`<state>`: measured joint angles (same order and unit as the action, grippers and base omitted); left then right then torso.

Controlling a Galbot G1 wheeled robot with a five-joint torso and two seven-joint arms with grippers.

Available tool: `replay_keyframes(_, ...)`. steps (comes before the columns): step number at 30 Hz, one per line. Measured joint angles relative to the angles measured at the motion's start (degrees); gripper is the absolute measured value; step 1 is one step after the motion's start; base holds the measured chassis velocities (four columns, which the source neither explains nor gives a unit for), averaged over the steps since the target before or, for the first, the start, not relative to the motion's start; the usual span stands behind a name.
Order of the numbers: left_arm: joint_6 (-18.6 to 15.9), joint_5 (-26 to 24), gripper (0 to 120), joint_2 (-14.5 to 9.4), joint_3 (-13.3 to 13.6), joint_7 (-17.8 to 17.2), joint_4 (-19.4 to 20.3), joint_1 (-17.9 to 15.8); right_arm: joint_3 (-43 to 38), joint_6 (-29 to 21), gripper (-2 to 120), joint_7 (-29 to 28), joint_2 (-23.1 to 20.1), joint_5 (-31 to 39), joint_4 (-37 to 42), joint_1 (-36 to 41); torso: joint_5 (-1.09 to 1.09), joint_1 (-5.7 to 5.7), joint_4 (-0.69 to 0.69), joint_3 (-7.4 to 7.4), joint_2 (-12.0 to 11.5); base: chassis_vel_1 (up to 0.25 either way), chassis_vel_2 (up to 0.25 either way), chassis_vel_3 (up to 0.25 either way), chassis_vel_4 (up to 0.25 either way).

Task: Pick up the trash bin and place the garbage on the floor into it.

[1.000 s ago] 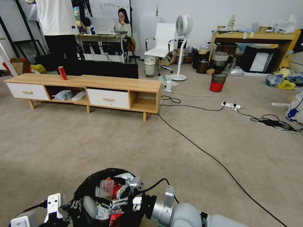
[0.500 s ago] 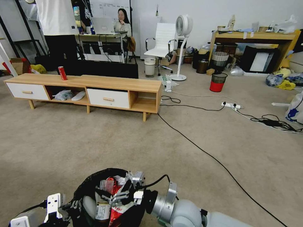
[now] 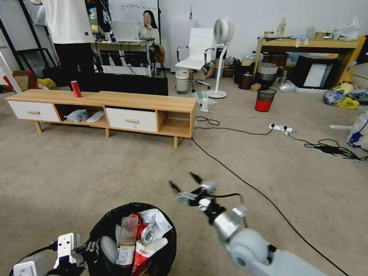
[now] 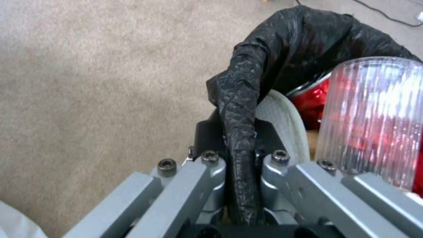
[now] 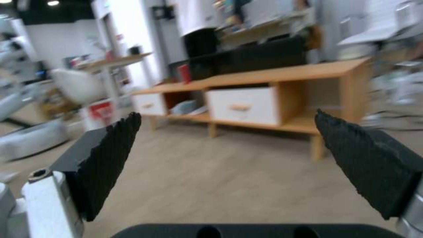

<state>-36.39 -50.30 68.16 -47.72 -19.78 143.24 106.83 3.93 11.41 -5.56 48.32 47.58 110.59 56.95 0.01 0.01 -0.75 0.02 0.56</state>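
Since the earlier frames the right gripper [image 3: 186, 183] has lifted out of the trash bin [image 3: 100, 226] and swung forward and to the right; it now hangs over bare carpet with its jaws spread wide and nothing between them, and the red-white snack packet [image 3: 142, 256] it was carrying lies inside the bin.

The trash bin sits at the robot's front, low in the head view, its black liner folded over the rim. The garbage in it stands nearly level with the rim: a crushed red soda can [image 3: 145, 232], a clear ribbed bottle [image 3: 126, 238], a pale crumpled tissue [image 3: 156, 220] and the packet. The left gripper [image 4: 240, 158] has its jaws clamped on the liner-covered rim, at the robot's own left side of the bin.

The drop looks done, so the step in hand is probably drawing the right arm clear. To do it well, the arm should stay above the rim, and the left grip should hold firm and level, since the load sits high and a tilt could spill it.

The floor [image 3: 115, 168] around the bin is open carpet. A black cable [image 3: 268, 199] runs diagonally just beyond the right gripper and could snag a low sweep. The wooden TV bench [image 3: 115, 111] stands well apart.
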Motion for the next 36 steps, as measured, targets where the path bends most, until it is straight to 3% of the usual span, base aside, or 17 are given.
replay_keyframes(1,0.0,0.2,4,-0.1,0.1,0.1,0.0,-0.1,-4.9,-0.2,100,1.4,-0.7,0.0,0.4,3.7,0.02,0.0,-0.01,0.0,0.0,0.0,0.0,0.0,0.0)
replay_keyframes(4,0.1,0.3,4,-0.2,0.2,0.2,0.0,0.0,-9.2,-0.5,100,2.2,-1.3,-0.2,0.9,7.0,0.02,0.0,-0.02,0.0,0.0,0.0,0.0,0.0,0.0)
replay_keyframes(5,0.2,0.6,4,-0.3,0.3,0.4,0.0,0.0,-15.7,-1.1,100,2.8,-1.6,-0.9,2.0,12.0,-0.01,0.0,0.0,0.0,0.0,0.0,0.0,0.0,0.0)
replay_keyframes(6,0.2,0.6,4,-0.3,0.3,0.4,0.0,0.0,-15.7,-1.1,100,2.8,-1.6,-0.9,2.0,12.0,-0.01,0.0,0.0,0.0,0.0,0.0,0.0,0.0,0.0)
replay_keyframes(8,0.5,1.1,4,-0.3,0.2,0.9,0.0,-0.1,-32.3,-2.5,100,3.5,0.8,-6.8,6.4,25.7,0.01,0.0,-0.01,-0.01,0.0,0.0,0.0,0.0,0.0)
replay_keyframes(12,1.0,2.0,4,-0.2,0.1,1.6,0.0,0.5,-41.2,-2.5,100,5.4,3.8,-12.9,9.7,34.5,0.03,0.0,0.0,0.0,0.0,0.0,0.0,0.0,0.0)
replay_keyframes(14,1.2,3.2,4,0.0,0.5,1.8,0.0,-0.2,-50.1,-1.7,100,8.6,8.0,-18.6,12.9,42.7,-0.04,-0.01,-0.03,-0.01,0.0,0.0,0.0,0.0,0.0)
replay_keyframes(18,1.3,4.2,4,0.0,1.4,1.9,0.0,-1.2,-55.1,-0.7,100,10.5,11.9,-22.2,14.9,47.4,0.01,0.0,-0.03,-0.01,0.0,0.0,0.0,0.0,0.0)
replay_keyframes(20,1.8,5.8,4,0.5,2.4,2.7,0.0,-1.3,-59.5,0.9,100,12.6,18.4,-25.5,16.6,50.9,-0.02,0.0,-0.02,-0.01,0.0,0.0,0.0,0.0,0.0)
replay_keyframes(21,1.8,5.8,4,0.5,2.4,2.7,0.0,-1.3,-59.5,0.9,100,12.6,18.4,-25.5,16.6,50.9,-0.02,0.0,-0.02,-0.01,0.0,0.0,0.0,0.0,0.0)
replay_keyframes(23,2.2,6.4,4,0.9,2.7,3.1,0.0,-1.4,-62.4,1.9,100,15.2,23.9,-26.7,17.2,52.0,-0.01,-0.01,-0.02,-0.01,0.0,0.0,0.0,0.0,0.0)
replay_keyframes(26,2.9,7.6,4,0.9,2.8,4.0,0.0,-1.7,-63.4,2.9,100,16.9,27.7,-27.3,18.0,52.6,0.0,0.0,0.0,0.0,0.0,0.0,0.0,0.0,0.0)
replay_keyframes(36,4.9,10.8,4,0.1,3.9,5.6,-0.3,-1.9,-60.7,5.6,100,20.5,33.9,-29.3,18.5,54.2,-0.02,-0.01,-0.01,0.0,0.0,0.0,0.0,0.0,0.0)
